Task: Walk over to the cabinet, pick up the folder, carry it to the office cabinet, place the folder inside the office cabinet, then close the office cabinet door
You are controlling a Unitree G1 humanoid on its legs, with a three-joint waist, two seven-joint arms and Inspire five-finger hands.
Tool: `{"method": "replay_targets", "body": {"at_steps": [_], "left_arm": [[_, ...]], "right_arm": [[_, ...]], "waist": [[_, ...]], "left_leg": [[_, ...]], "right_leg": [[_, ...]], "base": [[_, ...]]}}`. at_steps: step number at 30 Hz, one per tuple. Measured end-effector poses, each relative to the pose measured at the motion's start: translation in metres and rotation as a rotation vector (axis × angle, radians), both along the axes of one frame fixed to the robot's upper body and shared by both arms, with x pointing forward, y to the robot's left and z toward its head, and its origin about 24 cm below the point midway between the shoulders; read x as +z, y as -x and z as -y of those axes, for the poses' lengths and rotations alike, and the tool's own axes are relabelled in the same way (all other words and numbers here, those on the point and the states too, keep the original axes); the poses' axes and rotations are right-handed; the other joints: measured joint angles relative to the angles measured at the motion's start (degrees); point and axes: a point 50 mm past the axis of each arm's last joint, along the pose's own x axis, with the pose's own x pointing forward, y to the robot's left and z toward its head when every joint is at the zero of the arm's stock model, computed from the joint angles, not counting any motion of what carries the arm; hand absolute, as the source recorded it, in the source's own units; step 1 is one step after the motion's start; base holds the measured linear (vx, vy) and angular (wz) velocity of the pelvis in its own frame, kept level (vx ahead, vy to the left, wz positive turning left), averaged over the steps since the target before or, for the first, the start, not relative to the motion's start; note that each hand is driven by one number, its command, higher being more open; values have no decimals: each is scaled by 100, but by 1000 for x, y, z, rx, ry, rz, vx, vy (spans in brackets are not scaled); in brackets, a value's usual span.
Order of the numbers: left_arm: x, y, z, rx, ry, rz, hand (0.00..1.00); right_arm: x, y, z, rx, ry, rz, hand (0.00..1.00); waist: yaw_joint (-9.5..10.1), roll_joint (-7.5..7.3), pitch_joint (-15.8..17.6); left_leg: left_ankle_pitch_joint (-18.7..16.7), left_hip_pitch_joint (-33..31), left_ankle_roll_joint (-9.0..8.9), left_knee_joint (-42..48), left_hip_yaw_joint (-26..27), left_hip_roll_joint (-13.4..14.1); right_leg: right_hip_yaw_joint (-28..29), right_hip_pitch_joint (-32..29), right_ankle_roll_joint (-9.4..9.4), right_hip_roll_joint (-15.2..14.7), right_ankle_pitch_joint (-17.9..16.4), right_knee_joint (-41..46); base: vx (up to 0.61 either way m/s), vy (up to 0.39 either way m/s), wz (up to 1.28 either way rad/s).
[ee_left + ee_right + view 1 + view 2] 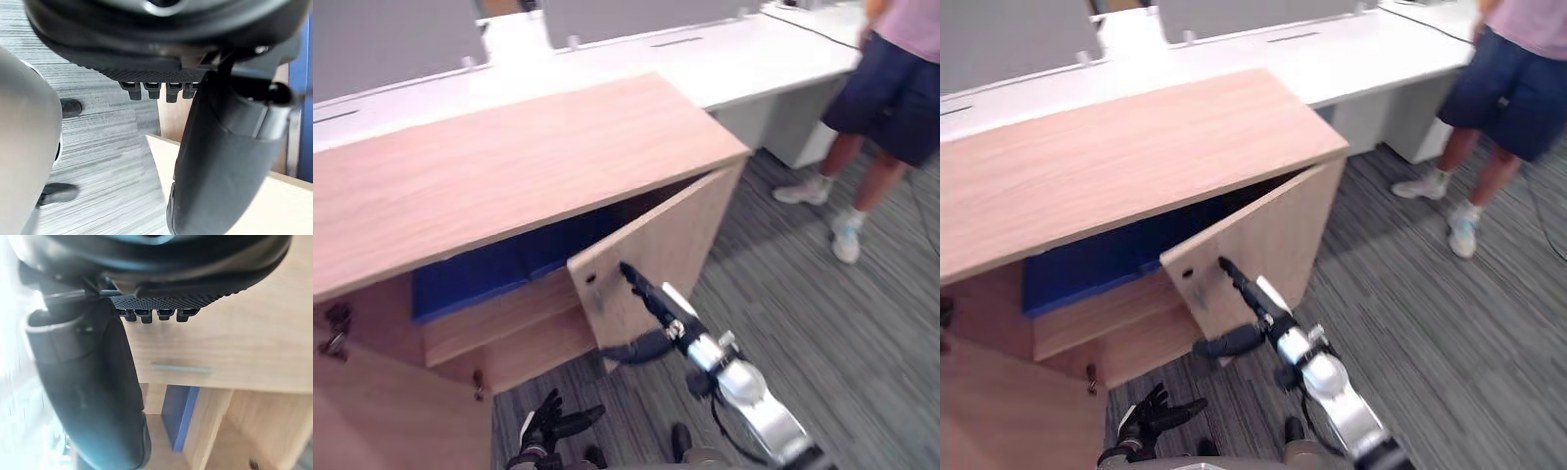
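At 6 o'clock the left robot hand [548,423] hangs empty, fingers loosely spread. Above it the right robot hand [654,299] lays straight fingers flat on the half-open door [680,230] near its free edge, where a push could slip off. The blue folder [480,274] lies inside the cabinet [509,166], at 10 o'clock from that hand. If it overhangs the shelf, the door may jam. The carpet [822,352] at 3 o'clock gives room, and a person [886,88] stands at 1 o'clock.

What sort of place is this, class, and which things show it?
Most likely an office: long white desks with grey divider screens, a low wooden cabinet with a blue folder on its shelf, and grey carpet on the floor.
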Motion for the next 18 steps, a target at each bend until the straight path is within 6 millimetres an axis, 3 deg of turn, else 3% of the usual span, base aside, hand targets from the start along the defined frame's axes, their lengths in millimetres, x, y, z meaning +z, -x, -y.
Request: {"method": "replay_targets", "body": {"at_steps": [2,5,9,12,15,18], "left_arm": [[2,-3,-3,21,-13,12,100],[3,1,-12,69,-34,14,100],[6,11,-23,102,-67,12,100],[8,22,-28,122,-80,3,100],[10,36,-35,189,-92,-3,100],[18,46,-50,304,-108,30,100]], "right_arm": [[4,-21,7,-103,14,28,100],[-4,-21,32,-249,0,47,100],[-9,-29,70,-491,-18,32,100],[-10,-26,86,-583,-43,29,100],[-31,-4,105,-653,-38,-51,100],[-77,38,110,-682,-15,-267,100]], "waist": [[155,0,1],[137,-26,16],[290,-20,42],[360,-24,46],[581,-56,60],[835,-22,79]], "left_leg": [[82,-150,27,0,-339,-55],[180,-253,14,-1,-745,-94],[249,-568,-36,-6,-1671,-185],[248,-803,-39,-6,-2079,-244],[241,-987,-55,0,-2495,-354],[253,-1097,-73,-2,-2998,-491]], "right_leg": [[-329,28,14,-54,-26,-6],[-725,146,36,-105,-64,-3],[-1585,247,13,-152,-232,-54],[-1963,245,12,-150,-239,-159],[-2400,310,28,-220,-250,-246],[-2871,457,107,-283,-348,-150]], "base": [[-32,20,91],[-60,9,72],[-139,-17,85],[-114,-29,79],[-66,11,93],[13,1,115]]}}
